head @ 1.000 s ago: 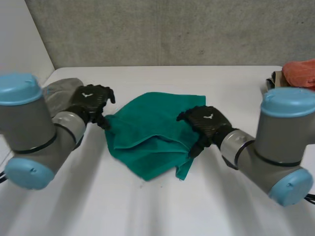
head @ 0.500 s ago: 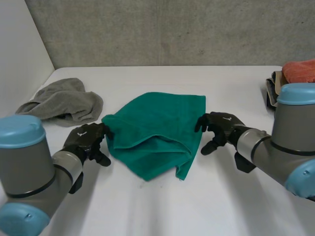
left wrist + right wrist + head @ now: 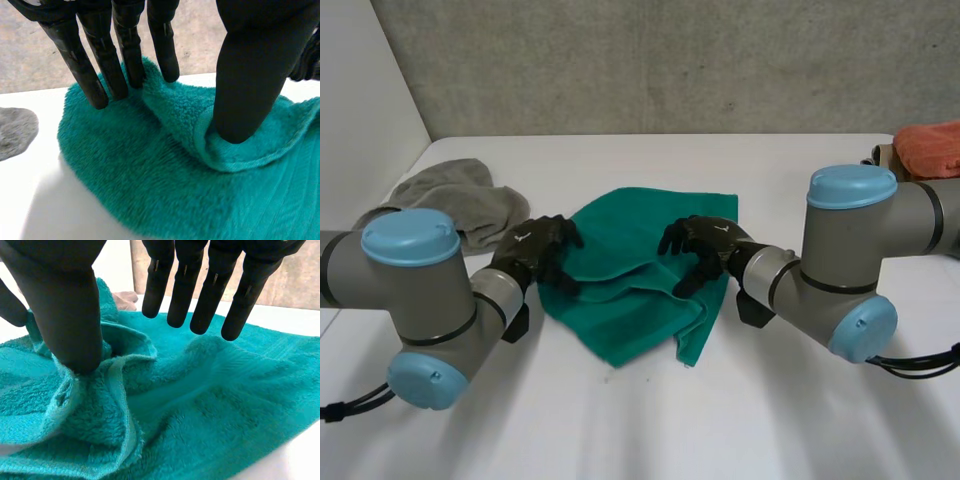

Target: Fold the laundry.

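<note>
Teal towel [image 3: 630, 290] lies rumpled on the white table [image 3: 620, 420]. I judge the folding barely begun: one layer flops loosely over another, with the edges unmatched.

Head view: my left hand [image 3: 535, 250] sits on the towel's left edge and my right hand [image 3: 705, 240] on its right side, both arched down onto the cloth. A grey cloth [image 3: 450, 200] lies heaped beyond the towel's left side, unfolded. An orange cloth [image 3: 930, 148] sits well off to the towel's right, and I cannot tell whether it is folded.

Left wrist view: the fingers [image 3: 100, 75] are spread and nearly straight, their tips pressing the pile, while the thumb [image 3: 250, 75] digs into a rolled hem. A ridge of cloth rises between them, but nothing is pinched, and the hand is wide open.

Right wrist view: the fingers [image 3: 200, 290] hang straight with their tips just above the towel, and the thumb [image 3: 65, 305] pushes into a bunched fold. This hand is spread wide too and grips nothing.

The towel looks like thick, plush terry with a flat woven band near the hem. As I judge it, what is left is to flatten the towel, fold it square, and then fold the grey cloth.
</note>
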You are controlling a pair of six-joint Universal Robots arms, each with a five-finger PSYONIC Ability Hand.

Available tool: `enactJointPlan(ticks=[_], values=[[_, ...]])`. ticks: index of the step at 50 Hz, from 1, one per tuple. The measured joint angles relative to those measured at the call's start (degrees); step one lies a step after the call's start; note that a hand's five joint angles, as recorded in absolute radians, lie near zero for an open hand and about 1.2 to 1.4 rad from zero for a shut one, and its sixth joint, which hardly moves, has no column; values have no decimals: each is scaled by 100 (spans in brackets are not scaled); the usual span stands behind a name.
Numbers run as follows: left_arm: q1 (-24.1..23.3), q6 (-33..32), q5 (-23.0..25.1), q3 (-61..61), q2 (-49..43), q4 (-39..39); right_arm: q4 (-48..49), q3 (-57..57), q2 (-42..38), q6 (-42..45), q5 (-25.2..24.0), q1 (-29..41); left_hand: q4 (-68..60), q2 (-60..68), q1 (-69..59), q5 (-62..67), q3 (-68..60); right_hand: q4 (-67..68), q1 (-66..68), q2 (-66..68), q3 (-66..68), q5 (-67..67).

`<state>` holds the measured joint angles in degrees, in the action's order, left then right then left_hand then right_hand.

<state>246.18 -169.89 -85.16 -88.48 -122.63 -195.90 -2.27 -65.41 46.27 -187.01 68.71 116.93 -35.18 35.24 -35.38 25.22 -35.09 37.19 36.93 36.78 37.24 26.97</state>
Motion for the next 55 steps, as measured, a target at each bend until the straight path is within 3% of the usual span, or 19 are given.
enactJointPlan(ticks=[4,7,21,25,27,28,29,33,40,43,44,46,55], values=[[-33,10,38,154,-88,11,2,152,-141,-39,-49,-6,-1096,1120,-1219,1064,-1098,89,108,50,89,121],[-44,6,34,274,-197,33,-2,290,-286,-39,-50,-11,-1398,1386,-1449,1356,-1400,246,281,218,249,270],[-131,-28,-19,775,-780,919,-438,604,-621,171,3,-21,-136,108,-150,240,-181,283,325,266,297,340],[-156,-62,-129,850,-805,962,-476,581,-613,291,99,-14,-271,247,-288,313,-295,289,330,270,303,347],[-159,-81,-255,908,-820,939,-477,595,-632,349,203,-1,-2199,2120,-2235,2159,-2134,717,748,746,722,694],[-159,-86,-305,929,-828,928,-476,605,-643,363,234,6,-2199,2120,-2235,2159,-2134,1078,1093,1116,1080,1093],[-158,-95,-396,976,-844,895,-471,627,-663,384,286,19,-2951,2849,-3023,2910,-2897,1863,1889,1932,1863,1860],[-154,-120,-652,1196,-910,758,-455,786,-767,439,420,84,-3329,3211,-3120,3097,-3288,3020,2788,3054,2989,2947],[-93,-310,-749,1957,-972,629,-549,1298,-926,502,631,159,-3350,3322,-3120,3097,-3293,3134,2788,3067,3071,2972],[-33,-466,-690,2282,-944,652,-601,1451,-889,527,709,166,-3353,3323,-3120,3097,-3293,2110,2023,2106,2085,2181],[-6,-550,-625,2420,-898,693,-632,1484,-812,538,745,168,-3353,3323,-3120,3097,-3293,924,735,774,890,878],[15,-631,-518,2512,-801,772,-669,1439,-664,546,779,166,-3353,3323,-3120,3097,-3293,-78,-146,-124,-91,-133],[0,-728,-195,1677,-54,1074,-714,345,200,493,813,138,-3354,3323,-3120,3097,-3313,-936,-820,-862,-905,-1046]])
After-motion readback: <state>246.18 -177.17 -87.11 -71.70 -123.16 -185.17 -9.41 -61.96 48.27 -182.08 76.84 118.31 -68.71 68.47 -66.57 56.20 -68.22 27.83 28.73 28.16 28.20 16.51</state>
